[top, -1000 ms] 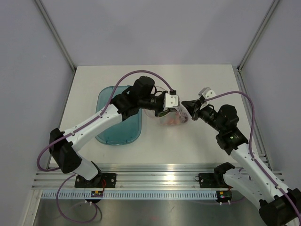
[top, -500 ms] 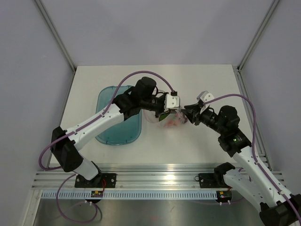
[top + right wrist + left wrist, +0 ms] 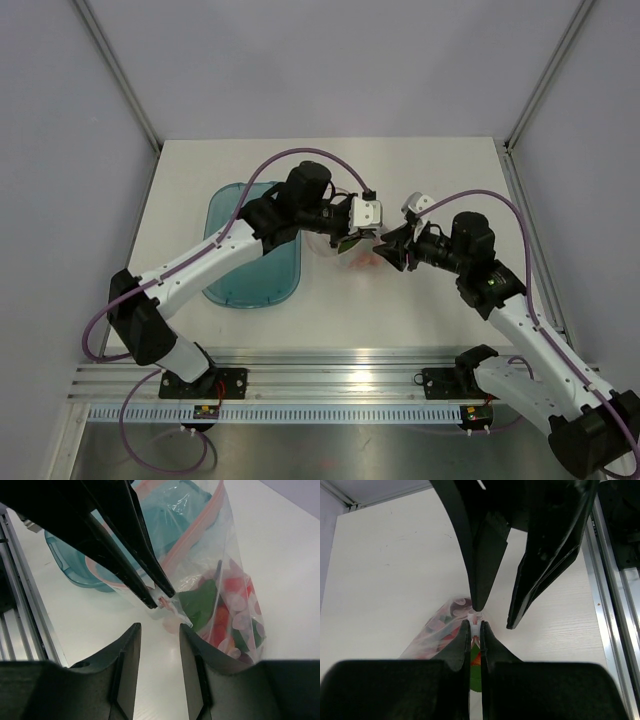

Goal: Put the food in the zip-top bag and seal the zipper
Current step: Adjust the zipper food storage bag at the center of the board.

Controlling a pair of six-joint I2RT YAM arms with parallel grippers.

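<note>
Left gripper [image 3: 475, 625] clamped on a corner of the zip-top bag [image 3: 215, 555], centre of top view; food [image 3: 227, 610] inside, low; right gripper [image 3: 160, 630] jaws apart, empty, pinched corner just ahead; zipper [image 3: 195, 524] runs up-frame, away from it
</note>
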